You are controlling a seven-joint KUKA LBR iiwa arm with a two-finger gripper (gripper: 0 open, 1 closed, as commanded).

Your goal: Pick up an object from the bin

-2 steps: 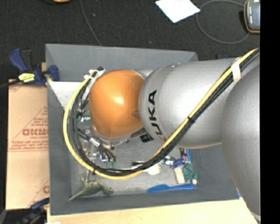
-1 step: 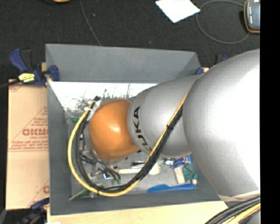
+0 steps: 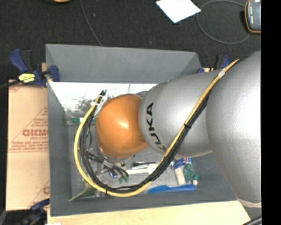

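camera view: blue stick point(image 3: 171, 189) (lying left-right)

A white paper sheet point(image 3: 178, 9) lies tilted on the dark surface point(image 3: 131, 26) at the top edge. Just right of it a thin wire point(image 3: 224, 41) loops toward a black device point(image 3: 253, 15) — orange-rimmed, in the top corner.

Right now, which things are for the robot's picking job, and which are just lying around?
For the job: the grey metal bin; the long flat blue plastic piece by its near wall; the white and green block just above that.
Just lying about: the white paper sheet and the orange-rimmed black gadget, both outside the bin.
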